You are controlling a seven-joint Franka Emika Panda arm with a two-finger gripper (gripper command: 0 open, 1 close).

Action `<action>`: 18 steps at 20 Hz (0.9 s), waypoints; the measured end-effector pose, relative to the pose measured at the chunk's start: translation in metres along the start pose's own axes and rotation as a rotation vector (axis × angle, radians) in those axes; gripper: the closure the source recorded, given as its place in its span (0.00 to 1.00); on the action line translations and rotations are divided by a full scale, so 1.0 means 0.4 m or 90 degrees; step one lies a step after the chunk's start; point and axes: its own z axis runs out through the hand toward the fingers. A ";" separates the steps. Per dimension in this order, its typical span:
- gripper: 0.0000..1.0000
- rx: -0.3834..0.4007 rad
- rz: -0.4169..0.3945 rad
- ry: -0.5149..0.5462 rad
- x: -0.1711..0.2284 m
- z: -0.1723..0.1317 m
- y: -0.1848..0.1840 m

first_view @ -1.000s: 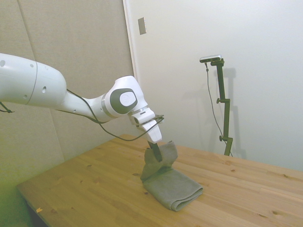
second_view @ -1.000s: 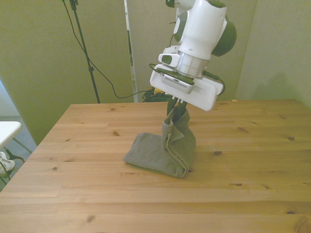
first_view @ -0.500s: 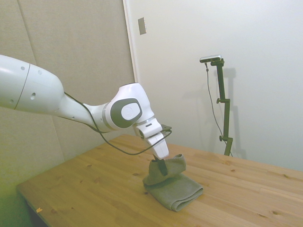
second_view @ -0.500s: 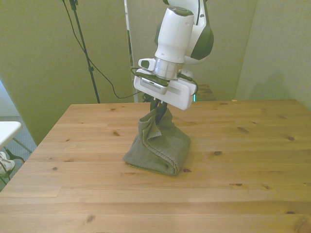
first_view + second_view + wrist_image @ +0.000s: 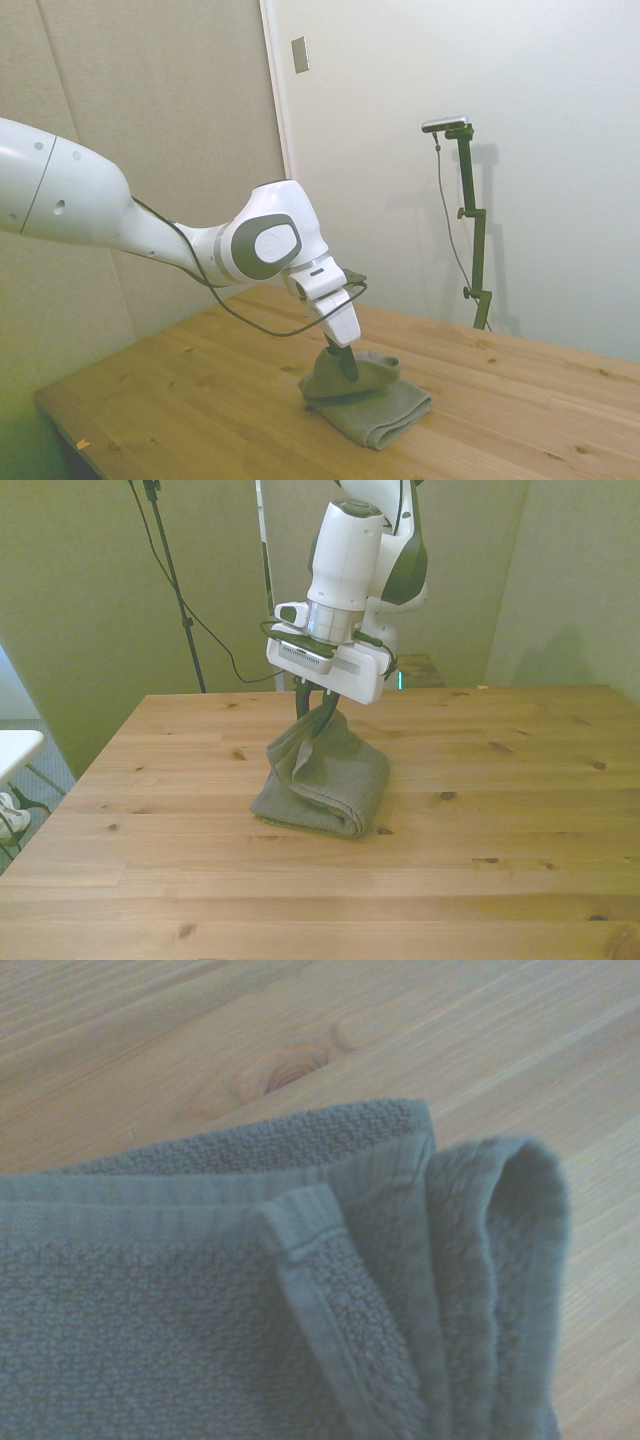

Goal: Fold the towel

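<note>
The grey towel (image 5: 322,785) lies in thick folded layers in the middle of the wooden table (image 5: 500,880). Its upper layer is pinched at one edge and held slightly above the stack by my gripper (image 5: 312,717), which is shut on it. From the side the gripper (image 5: 344,364) sits low over the towel (image 5: 375,405), tilted, with the lifted flap draped across the lower layers. Close up, the wrist view shows the towel's (image 5: 200,1340) hemmed corners and rolled edges stacked over the wood.
A black cable (image 5: 195,630) hangs behind the table's far edge at the front view's left. A white object (image 5: 15,748) stands off the table at the front view's far left.
My gripper has come down and moved toward the front view's left, carrying the held towel edge over the lower layers. The raised flap stands slightly lower than before.
</note>
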 end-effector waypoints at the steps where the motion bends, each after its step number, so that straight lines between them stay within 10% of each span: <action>1: 0.00 0.000 0.000 0.000 0.000 0.000 0.000; 9: 0.00 -0.011 -0.039 -0.023 -0.057 -0.035 0.046; 18: 0.00 0.019 -0.277 -0.140 -0.411 -0.160 0.160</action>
